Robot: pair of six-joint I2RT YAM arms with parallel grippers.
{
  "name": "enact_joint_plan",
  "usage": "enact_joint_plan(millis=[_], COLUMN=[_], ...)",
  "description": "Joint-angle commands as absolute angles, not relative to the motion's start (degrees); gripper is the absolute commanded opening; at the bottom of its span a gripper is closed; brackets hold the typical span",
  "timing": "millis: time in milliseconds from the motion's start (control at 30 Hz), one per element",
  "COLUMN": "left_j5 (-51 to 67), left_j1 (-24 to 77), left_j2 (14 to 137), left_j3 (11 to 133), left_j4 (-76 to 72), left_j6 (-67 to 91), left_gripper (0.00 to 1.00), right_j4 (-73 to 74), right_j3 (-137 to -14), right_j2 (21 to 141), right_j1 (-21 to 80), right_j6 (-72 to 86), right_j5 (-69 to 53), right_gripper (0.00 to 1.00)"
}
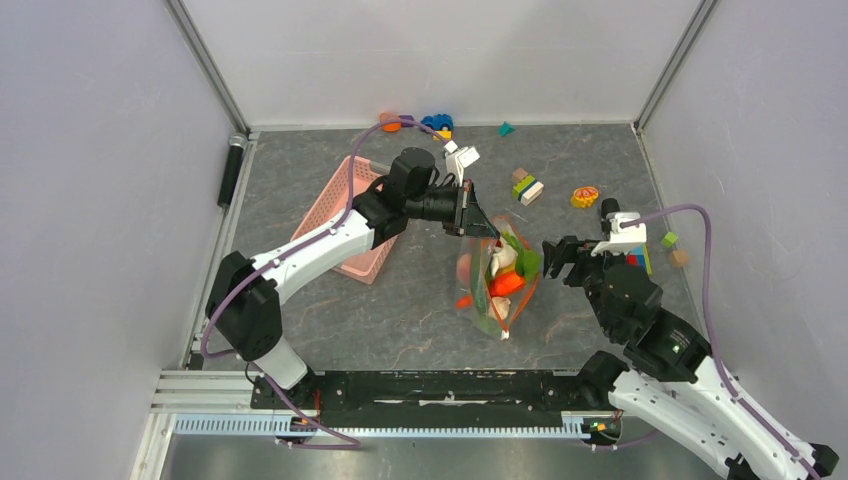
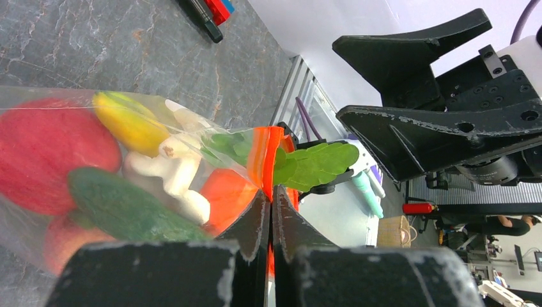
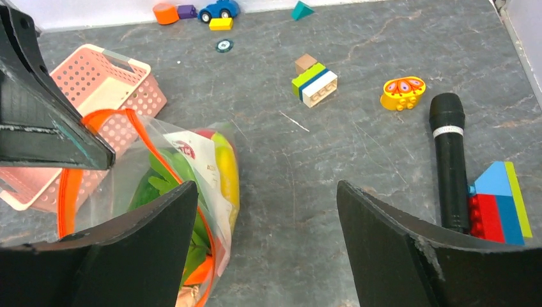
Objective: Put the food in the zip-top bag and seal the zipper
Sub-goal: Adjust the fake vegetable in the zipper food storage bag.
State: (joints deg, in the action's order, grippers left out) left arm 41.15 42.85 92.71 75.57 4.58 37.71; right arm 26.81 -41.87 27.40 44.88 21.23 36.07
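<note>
The zip-top bag (image 1: 497,285) stands half upright mid-table, mouth open, and holds the food: red tomato (image 2: 45,150), yellow banana (image 2: 128,121), white mushroom (image 2: 172,173), green cucumber (image 2: 124,211) and orange carrot (image 2: 227,195). The carrot's green leaves (image 2: 316,163) poke out past the mouth. My left gripper (image 1: 485,226) is shut on the orange-red zipper (image 2: 267,150) at the bag's far top edge and holds it up. My right gripper (image 3: 268,217) stands open just right of the bag (image 3: 204,160), with nothing between its fingers; its left finger (image 3: 160,236) is close against the bag's side.
A pink lattice basket (image 1: 345,215) lies left of the bag under the left arm. A black microphone (image 3: 450,160) and a coloured block stack (image 3: 502,201) sit near my right gripper. Loose blocks (image 3: 313,80), a yellow toy (image 3: 402,93) and a small car (image 3: 218,9) lie toward the back.
</note>
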Motion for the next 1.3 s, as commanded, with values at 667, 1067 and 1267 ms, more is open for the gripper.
enact_joint_plan(millis=[667, 1067, 1267], left_j5=[46.31, 48.35, 48.29], left_j1=[42.96, 42.98, 42.98], left_j2=[92.02, 92.18, 92.75], left_j3=[76.84, 76.81, 77.75], left_j4=[1.07, 0.64, 0.78], left_j6=[37.55, 37.35, 37.35], left_gripper=[0.02, 0.02, 0.17], right_j4=[21.76, 19.14, 20.19], right_j3=[-37.61, -36.13, -37.46], right_j2=[35.57, 41.21, 42.66], right_j1=[45.05, 45.07, 44.99], right_j6=[15.08, 15.74, 19.72], right_j5=[19.92, 19.73, 23.86], right_gripper=[0.77, 0.42, 0.04])
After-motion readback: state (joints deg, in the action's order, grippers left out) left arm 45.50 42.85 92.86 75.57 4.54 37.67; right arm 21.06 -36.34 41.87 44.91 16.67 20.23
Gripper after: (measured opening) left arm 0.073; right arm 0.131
